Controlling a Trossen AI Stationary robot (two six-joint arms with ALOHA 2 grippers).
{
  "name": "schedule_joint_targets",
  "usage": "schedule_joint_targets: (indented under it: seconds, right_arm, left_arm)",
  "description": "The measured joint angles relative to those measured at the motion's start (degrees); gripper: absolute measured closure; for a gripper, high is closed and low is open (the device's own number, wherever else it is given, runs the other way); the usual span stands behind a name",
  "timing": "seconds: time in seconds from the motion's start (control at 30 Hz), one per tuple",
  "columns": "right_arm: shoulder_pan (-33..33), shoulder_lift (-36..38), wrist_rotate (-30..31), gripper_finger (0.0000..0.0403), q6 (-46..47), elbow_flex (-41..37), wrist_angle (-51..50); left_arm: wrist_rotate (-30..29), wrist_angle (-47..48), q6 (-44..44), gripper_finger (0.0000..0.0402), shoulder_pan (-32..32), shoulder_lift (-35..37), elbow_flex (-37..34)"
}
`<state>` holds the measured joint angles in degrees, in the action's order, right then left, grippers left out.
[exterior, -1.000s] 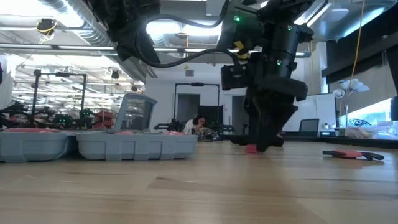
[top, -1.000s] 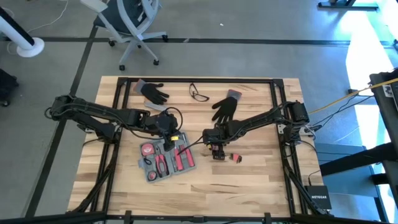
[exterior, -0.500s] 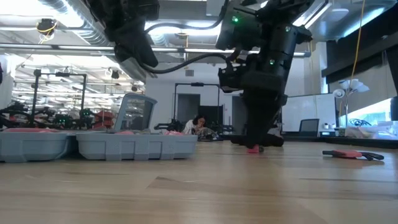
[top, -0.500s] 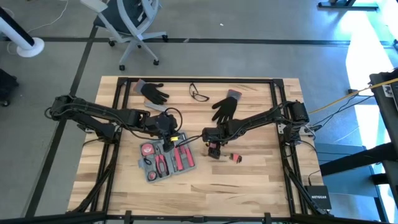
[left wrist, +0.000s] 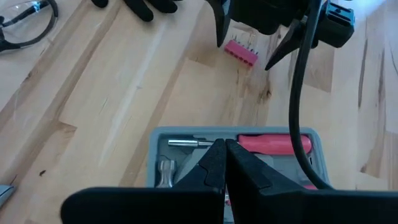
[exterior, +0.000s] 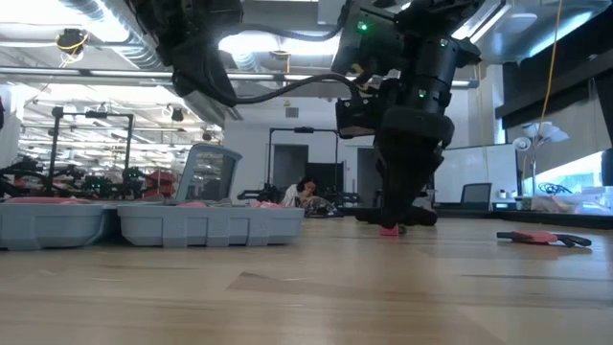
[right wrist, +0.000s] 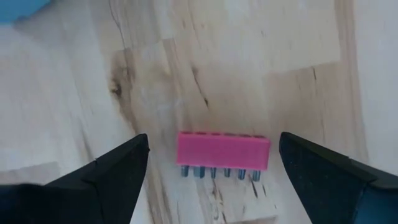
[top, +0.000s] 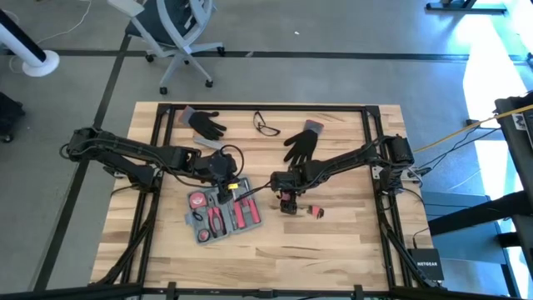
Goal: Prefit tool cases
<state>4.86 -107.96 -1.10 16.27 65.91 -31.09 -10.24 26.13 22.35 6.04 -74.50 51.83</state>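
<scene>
The blue-grey tool case [top: 223,213] lies open and flat on the table, with red-handled tools in its recesses; it also shows in the low view [exterior: 153,225] and the left wrist view [left wrist: 249,140]. My left gripper [top: 225,188] [left wrist: 224,152] is shut and stands over the case's far part. A pink bit holder [right wrist: 222,151] [top: 286,205] [left wrist: 241,51] lies flat on the wood to the right of the case. My right gripper [right wrist: 213,142] [top: 286,198] [exterior: 400,218] points down over it, open. One finger stands on each side of the holder, both clear of it. My left gripper has its shut fingertips [left wrist: 219,155] over the case's far edge [left wrist: 186,132], coming from above. I cannot tell whether they touch the case.
Two black gloves [top: 204,122] [top: 301,143] and safety glasses [top: 266,125] lie near the far edge. A small red-and-black piece [top: 316,212] [exterior: 541,237] sits just right of the right gripper. Bare wood [top: 333,250] stretches toward the near edge.
My right gripper has shifted a little toward the table's left and straightened from a tilt. It now stands upright over the pink bit holder. The case and the holder have stayed where they were.
</scene>
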Motion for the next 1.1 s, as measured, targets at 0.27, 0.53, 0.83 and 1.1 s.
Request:
schedule_joint_targets:
  seconds: [0.27, 0.53, 0.83, 1.1]
  right_arm:
    - [0.0, -2.3, 0.5, 0.0052, -0.1, 0.3, 0.0]
    - [0.0, -2.6, 0.4, 0.0052, -0.3, 0.3, -1.7]
    - [0.0, -3.0, -1.1, 0.0052, -0.7, 3.4, -5.9]
    - [0.0, -3.1, -1.4, 0.0052, -1.1, 4.0, -6.9]
  left_arm:
    - [0.0, 0.3, 0.2, 0.0401, 0.0, 0.0, 0.0]
    - [0.0, 0.3, 0.2, 0.0401, -0.1, 0.0, 0.0]
    - [0.0, 0.3, 0.0, 0.0401, -0.1, 0.0, 0.0]
    - [0.0, 0.3, -0.2, 0.0401, -0.1, 0.0, 0.0]
